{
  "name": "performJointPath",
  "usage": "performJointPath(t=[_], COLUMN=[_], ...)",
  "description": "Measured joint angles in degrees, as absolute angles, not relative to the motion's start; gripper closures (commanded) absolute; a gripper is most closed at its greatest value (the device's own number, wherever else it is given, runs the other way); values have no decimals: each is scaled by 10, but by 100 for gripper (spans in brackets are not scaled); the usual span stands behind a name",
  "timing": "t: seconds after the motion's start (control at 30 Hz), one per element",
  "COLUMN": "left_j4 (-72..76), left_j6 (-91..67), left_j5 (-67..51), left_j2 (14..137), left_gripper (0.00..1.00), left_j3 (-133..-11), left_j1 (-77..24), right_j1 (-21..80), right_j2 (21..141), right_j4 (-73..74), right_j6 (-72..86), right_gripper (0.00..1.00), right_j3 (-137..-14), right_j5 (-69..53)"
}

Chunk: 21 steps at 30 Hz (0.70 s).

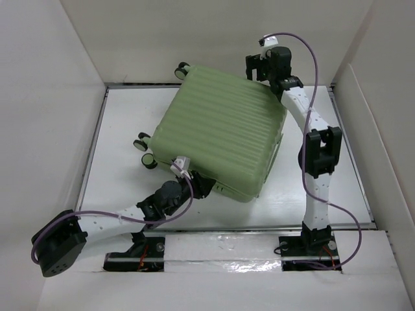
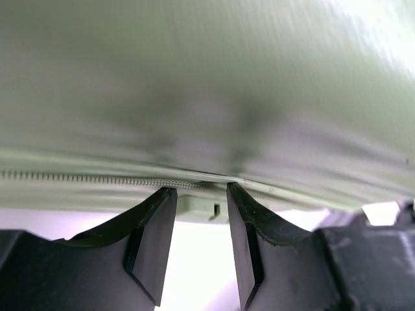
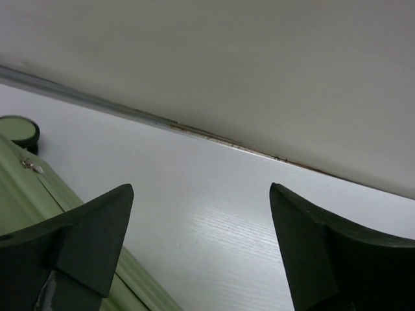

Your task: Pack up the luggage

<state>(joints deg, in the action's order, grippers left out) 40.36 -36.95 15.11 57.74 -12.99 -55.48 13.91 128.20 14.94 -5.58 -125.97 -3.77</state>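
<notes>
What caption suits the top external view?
Pale green ribbed hard-shell suitcase, closed; left hand at near edge, right hand at far corner.

My left gripper (image 2: 201, 189) sits at six o'clock, its black fingers (image 2: 152, 240) partly apart, with the tips up against the luggage (image 2: 214, 84). The blurred pale green shell fills nine through twelve to three. A zipper (image 2: 84, 177) runs in from nine o'clock. A small green tab (image 2: 198, 207) lies between my fingertips; whether I pinch it, I cannot tell.

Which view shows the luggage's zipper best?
Left wrist: the zipper runs close-up along the luggage seam, just above the left pincer. Right wrist catches only a corner edge; top external shows the whole shell, zipper too small to make out.
</notes>
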Motion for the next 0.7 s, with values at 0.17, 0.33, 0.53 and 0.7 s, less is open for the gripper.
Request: performJointPath(t=[0.17,0.33,0.53,0.7], left_j4=[394,387,368,356], left_j6=[-376,-384,-380,-376], left_j5=[97,104,163,168], left_j2=[586,564,472,464], left_gripper=[63,64,64,86], left_j3=[-138,-148,-166,-192], left_j1=[-570,-566,-555,-556], right_j1=[136,161,119,122], right_j2=[1139,800,555,643], right_j4=[54,-35,-161,-84], right_j6=[-42,11,31,23], right_gripper=[0,12,24,100], right_j3=[-1115,-860,-693,-700], right_j5=[-46,-200,-254,-240])
